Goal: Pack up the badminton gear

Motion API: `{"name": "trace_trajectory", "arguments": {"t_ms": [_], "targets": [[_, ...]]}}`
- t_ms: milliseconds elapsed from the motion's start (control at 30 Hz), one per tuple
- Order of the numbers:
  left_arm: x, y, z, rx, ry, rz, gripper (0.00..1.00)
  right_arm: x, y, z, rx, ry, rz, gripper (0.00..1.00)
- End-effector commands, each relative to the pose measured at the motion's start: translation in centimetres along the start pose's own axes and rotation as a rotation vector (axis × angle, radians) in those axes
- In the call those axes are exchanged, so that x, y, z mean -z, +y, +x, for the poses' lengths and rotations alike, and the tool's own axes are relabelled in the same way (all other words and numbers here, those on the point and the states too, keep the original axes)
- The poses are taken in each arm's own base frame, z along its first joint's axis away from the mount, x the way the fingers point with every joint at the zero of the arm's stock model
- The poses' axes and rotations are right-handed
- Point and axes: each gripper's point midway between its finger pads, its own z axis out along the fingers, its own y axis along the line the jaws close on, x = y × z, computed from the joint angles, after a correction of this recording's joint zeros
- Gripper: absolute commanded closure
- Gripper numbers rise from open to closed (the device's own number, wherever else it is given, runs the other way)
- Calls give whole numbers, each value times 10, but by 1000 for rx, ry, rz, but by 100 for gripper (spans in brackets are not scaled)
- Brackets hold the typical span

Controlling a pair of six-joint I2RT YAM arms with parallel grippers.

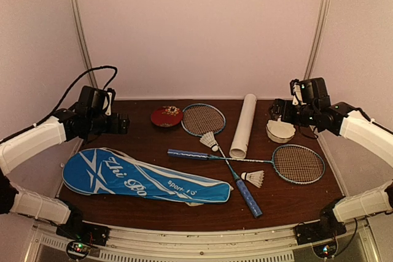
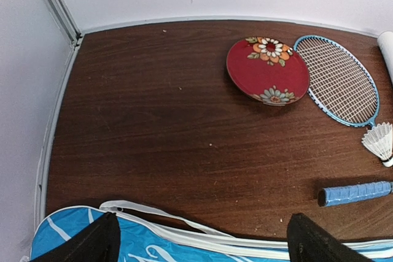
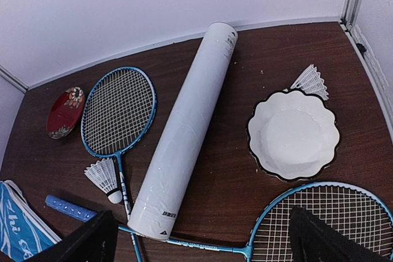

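Left gripper (image 1: 121, 124) and right gripper (image 1: 276, 110), both gaping wide, hovering at nine and three o'clock beside blue bag (image 1: 147, 179), strung rackets (image 1: 204, 119), feathered shuttlecocks (image 1: 253, 178), cylindrical tube (image 1: 243, 125).

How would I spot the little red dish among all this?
Look toward the far edge of the brown table, left of the long white tube. The red dish lies there, beside a racket head. It alone is red, round and painted with flowers.
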Motion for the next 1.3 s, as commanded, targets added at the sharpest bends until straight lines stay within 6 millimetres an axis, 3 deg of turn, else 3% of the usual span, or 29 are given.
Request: {"name": "trace_trajectory", "arguments": {"t_ms": [0,200,333,567,867,1267], "targets": [[7,5,-14,40,-84,-34,2,13,-4,-14,-17,-16,58,0],[9,12,-13,64,-109,-63,2,4,3,-27,-73,35,97,0],[9,16,-12,85,-119,-86,2,-16,12,-31,-147,95,115,0],[9,21,-9,131,-141,-105,2,-75,27,-16,-242,224,179,0],[0,23,-6,155,-128,-131,2,-136,31,13,-269,336,299,0],[-12,22,0,162,-109,-144,2,-194,24,33,-261,397,405,0]]}}
